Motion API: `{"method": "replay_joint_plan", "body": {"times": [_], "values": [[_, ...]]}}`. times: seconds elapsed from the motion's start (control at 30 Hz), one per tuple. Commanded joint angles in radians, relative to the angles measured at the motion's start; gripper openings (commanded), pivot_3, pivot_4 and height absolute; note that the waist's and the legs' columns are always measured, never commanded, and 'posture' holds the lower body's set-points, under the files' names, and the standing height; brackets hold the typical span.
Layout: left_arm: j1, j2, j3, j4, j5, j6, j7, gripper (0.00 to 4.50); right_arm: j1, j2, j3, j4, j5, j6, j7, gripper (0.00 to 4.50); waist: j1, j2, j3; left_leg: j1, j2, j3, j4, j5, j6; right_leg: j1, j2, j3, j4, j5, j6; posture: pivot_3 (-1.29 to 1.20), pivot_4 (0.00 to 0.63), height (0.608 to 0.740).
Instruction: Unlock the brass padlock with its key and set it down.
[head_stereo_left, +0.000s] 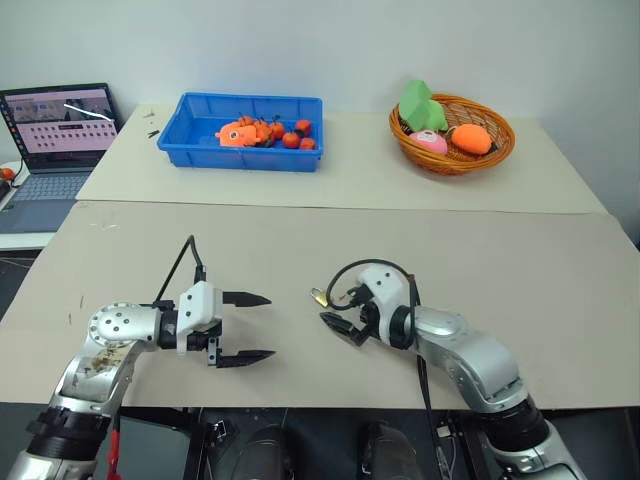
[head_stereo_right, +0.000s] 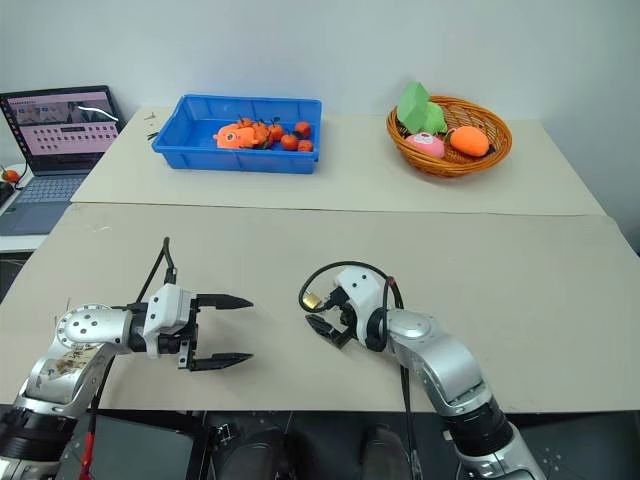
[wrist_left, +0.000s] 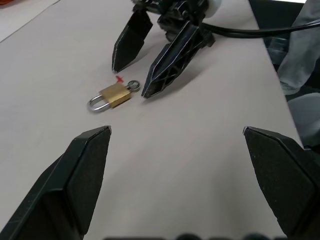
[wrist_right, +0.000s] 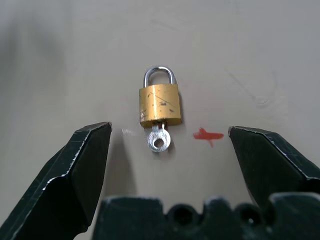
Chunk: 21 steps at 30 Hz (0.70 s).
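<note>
1. The brass padlock (wrist_right: 159, 104) is small and gold, with a silver loop pushed in. It lies flat just past the right gripper's (wrist_right: 170, 134) wide-apart tips, untouched.
2. The key (wrist_right: 159, 138) is tiny and silver, stuck in the lock's bottom, pointing toward those jaws.

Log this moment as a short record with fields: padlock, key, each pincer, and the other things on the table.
padlock: brass padlock lying flat on the table, shackle closed
key: key inserted in its keyhole
right pincer: right pincer open, facing the lock, not touching it
left pincer: left pincer open, empty, off to the side
mark: red mark beside the key
far side: blue bin, wicker basket, laptop
</note>
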Motion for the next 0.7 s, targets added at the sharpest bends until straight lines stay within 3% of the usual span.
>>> {"method": "replay_joint_plan", "body": {"times": [0.03,0.6,0.7], "values": [[-0.016,0.015,0.019,0.024,0.007,-0.048,-0.013,4.50,-0.032,0.022,0.014,0.007,-0.025,-0.032,0.000,4.49,0.000,0.000,0.000,0.000,0.000,0.000,-0.001,0.000,0.000,0.000,0.000,0.000,0.000,0.000,0.000,0.00,0.150,0.684],[-0.043,0.010,0.019,0.030,0.001,-0.037,0.019,4.50,-0.001,0.040,0.045,0.098,-0.115,-0.082,0.003,4.49,-0.001,0.000,0.000,0.001,0.000,0.000,0.000,0.000,0.000,0.001,0.000,0.000,0.001,0.000,0.000,0.00,0.150,0.684],[-0.045,0.008,0.018,0.023,-0.001,-0.033,0.023,4.50,0.007,0.059,0.036,0.104,-0.112,-0.084,0.003,3.83,-0.002,0.000,0.000,0.002,0.000,0.000,0.000,0.000,-0.001,0.001,0.000,0.001,0.001,0.000,0.000,0.00,0.150,0.684]]}}
